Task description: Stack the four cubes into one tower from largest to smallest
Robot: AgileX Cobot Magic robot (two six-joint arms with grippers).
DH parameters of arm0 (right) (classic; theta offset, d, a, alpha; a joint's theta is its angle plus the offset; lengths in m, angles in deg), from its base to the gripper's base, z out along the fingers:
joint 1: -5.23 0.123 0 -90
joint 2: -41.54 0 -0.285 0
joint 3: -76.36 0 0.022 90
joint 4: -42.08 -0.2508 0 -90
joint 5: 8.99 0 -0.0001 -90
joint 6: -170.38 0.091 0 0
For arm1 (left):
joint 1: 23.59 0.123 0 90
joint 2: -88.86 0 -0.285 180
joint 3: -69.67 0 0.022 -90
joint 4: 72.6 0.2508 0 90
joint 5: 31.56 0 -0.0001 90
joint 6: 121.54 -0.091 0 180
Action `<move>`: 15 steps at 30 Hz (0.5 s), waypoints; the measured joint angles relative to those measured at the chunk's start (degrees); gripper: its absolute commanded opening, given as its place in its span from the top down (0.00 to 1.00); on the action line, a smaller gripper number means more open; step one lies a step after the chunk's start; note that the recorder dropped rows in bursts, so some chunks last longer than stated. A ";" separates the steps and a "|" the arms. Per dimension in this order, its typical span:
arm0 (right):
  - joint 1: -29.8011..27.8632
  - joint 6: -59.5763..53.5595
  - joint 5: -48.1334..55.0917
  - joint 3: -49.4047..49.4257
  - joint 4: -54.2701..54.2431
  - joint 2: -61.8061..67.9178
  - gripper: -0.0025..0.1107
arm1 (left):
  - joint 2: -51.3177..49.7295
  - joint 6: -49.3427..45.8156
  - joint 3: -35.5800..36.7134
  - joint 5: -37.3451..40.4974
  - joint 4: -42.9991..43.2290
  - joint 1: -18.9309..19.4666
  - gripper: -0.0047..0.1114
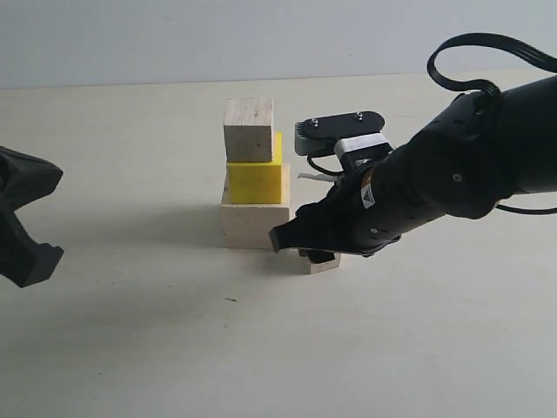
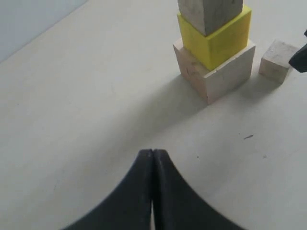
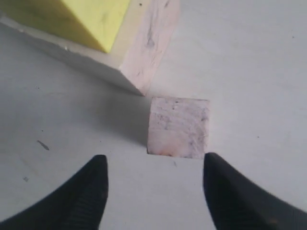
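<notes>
A tower of three cubes stands mid-table: a large pale wooden cube [image 1: 254, 223] at the bottom, a yellow cube [image 1: 255, 181] on it, and a medium pale cube [image 1: 249, 129] on top. The small pale cube [image 1: 322, 261] lies on the table just right of the tower's base, partly hidden by my right gripper [image 1: 300, 244]. In the right wrist view the right gripper [image 3: 156, 163] is open, and the small cube [image 3: 178, 127] sits just beyond its fingertips, apart from both. My left gripper [image 2: 152, 152] is shut on nothing, well back from the tower [image 2: 216, 72].
The pale table [image 1: 174, 348] runs back to a light wall [image 1: 174, 35]. The left gripper [image 1: 26, 226] sits at the far left edge. The right arm, with its black cable [image 1: 470, 52], crosses the right side of the table.
</notes>
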 measured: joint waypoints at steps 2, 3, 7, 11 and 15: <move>0.00 -0.14 -0.58 0.00 0.00 0.00 0.36 | 0.00 0.00 0.00 0.00 0.00 0.00 0.96; 0.00 -0.29 -0.75 0.00 0.00 0.00 0.36 | 0.00 0.00 0.00 0.00 0.00 0.00 0.96; 0.00 -0.76 -1.58 0.00 0.00 0.78 0.36 | 0.00 0.00 0.00 -0.05 0.00 0.00 0.96; 0.00 -0.86 -1.85 0.00 0.00 2.39 0.36 | 0.00 0.00 0.00 -0.05 0.00 0.00 0.96; 0.00 -0.73 -2.90 0.00 0.00 3.99 0.36 | 0.00 0.00 0.00 -0.05 0.00 0.00 0.96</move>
